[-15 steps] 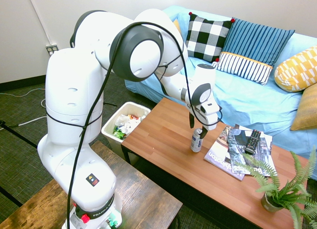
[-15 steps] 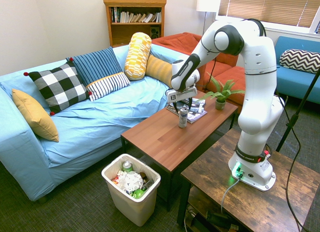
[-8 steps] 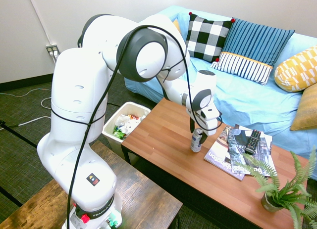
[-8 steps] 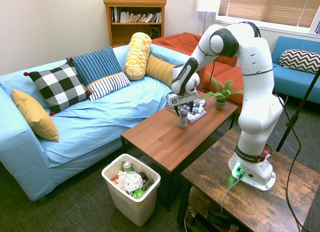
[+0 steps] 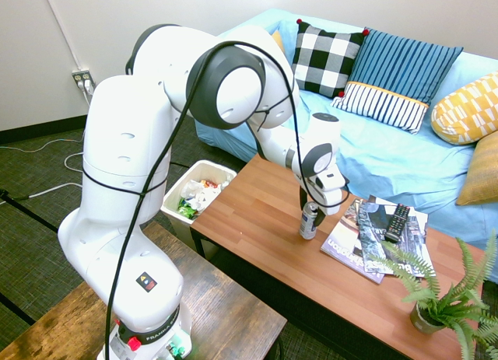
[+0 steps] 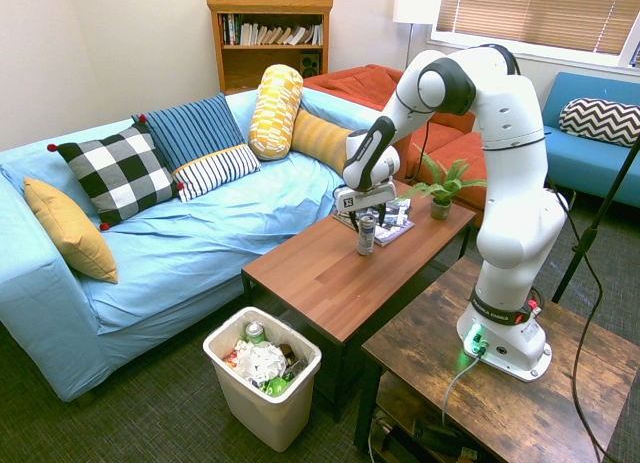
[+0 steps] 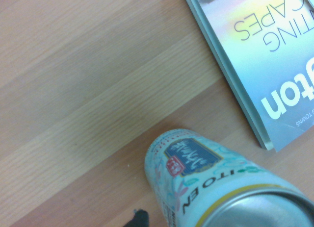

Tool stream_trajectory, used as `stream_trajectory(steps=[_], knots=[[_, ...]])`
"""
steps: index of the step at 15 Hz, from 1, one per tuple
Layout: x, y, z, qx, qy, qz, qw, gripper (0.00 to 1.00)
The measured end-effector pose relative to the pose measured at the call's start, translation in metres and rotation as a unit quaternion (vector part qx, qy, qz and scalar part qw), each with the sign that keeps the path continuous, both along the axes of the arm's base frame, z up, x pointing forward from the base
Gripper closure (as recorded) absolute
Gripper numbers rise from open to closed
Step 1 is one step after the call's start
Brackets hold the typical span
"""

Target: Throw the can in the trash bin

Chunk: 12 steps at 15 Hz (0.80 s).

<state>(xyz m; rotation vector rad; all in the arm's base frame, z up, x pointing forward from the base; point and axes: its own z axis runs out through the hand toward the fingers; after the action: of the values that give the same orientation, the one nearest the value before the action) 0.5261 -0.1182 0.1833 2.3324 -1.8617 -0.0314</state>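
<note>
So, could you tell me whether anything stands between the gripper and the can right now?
Nothing visible does. The open gripper points down right over the upright can, which stands free on the coffee table; the magazines lie off to one side.

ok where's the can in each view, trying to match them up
First exterior view: the can stands upright mid-table, under the gripper.
Second exterior view: can near the table's middle.
Wrist view: can close up, bottom centre-right.
Shared landmark: the magazines beside it.
</note>
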Motion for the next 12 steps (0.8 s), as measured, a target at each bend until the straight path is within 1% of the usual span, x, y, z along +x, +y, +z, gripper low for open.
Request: stream_trajectory(steps=[5, 9, 10, 12], knots=[[0.0, -0.003, 0.0, 0.004, -0.001, -0.004, 1.0, 1.0], [0.003, 0.002, 0.008, 0.006, -0.008, 0.007, 1.0, 1.0], [0.007, 0.012, 0.019, 0.006, -0.018, 0.017, 1.0, 1.0], [0.015, 0.059, 0.055, 0.001, -0.038, 0.063, 0.997, 1.0]])
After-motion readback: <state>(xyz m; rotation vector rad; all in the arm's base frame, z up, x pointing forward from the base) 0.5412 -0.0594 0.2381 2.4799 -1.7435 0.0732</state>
